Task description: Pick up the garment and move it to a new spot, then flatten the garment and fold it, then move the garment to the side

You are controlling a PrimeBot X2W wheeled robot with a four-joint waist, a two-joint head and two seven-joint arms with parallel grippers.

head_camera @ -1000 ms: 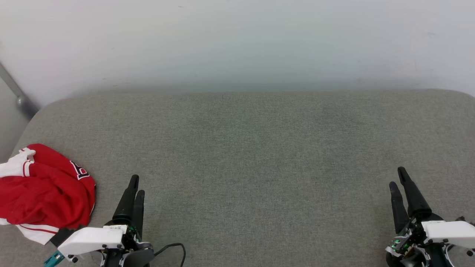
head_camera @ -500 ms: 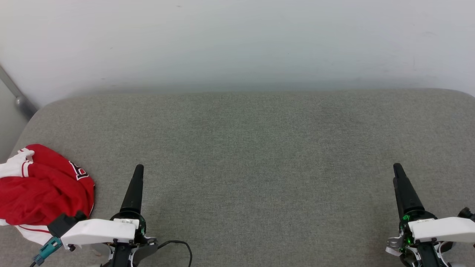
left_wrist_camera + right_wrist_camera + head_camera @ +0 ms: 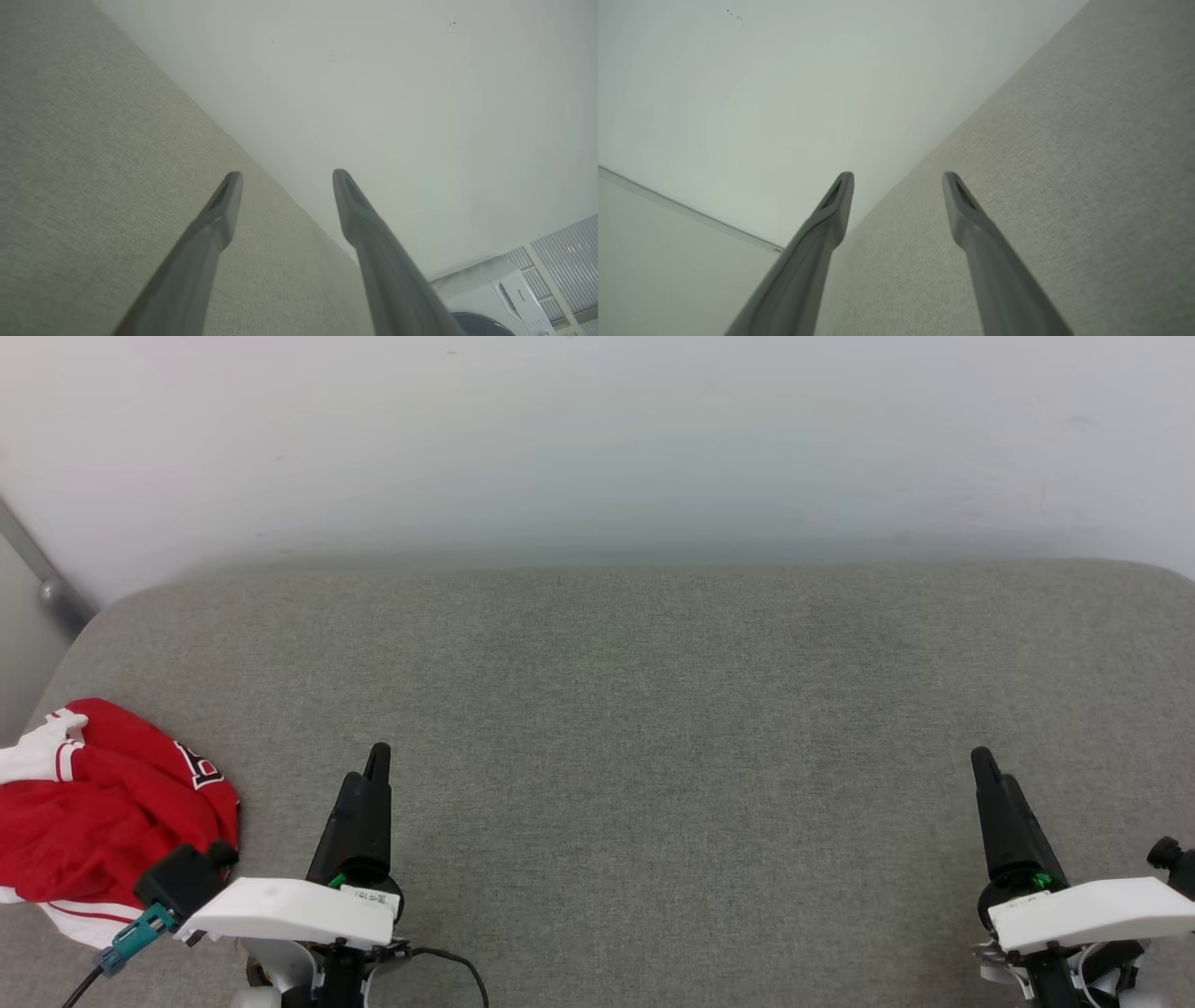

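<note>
Grey fabric bench point(image 3: 653, 709) holds a crumpled red-and-white jersey T-shirt point(image 3: 103, 821) lower left, axis unclear; left tool point(image 3: 367, 767) and right tool point(image 3: 990, 767) gape empty.

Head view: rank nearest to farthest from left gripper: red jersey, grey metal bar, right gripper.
1. Crumpled red-and-white jersey, just left of the left gripper.
2. Grey metal bar, far left, farther back.
3. Right gripper, far right.

the garment point(image 3: 98, 826) lies crumpled at the near left corner of the grey fabric-topped table point(image 3: 635, 700), red with a white sleeve. the left claw point(image 3: 373, 767) sits just right of it, not touching. the right claw point(image 3: 986, 773) is well apart, near the right edge. both point toward the pale wall point(image 3: 597, 439).
</note>
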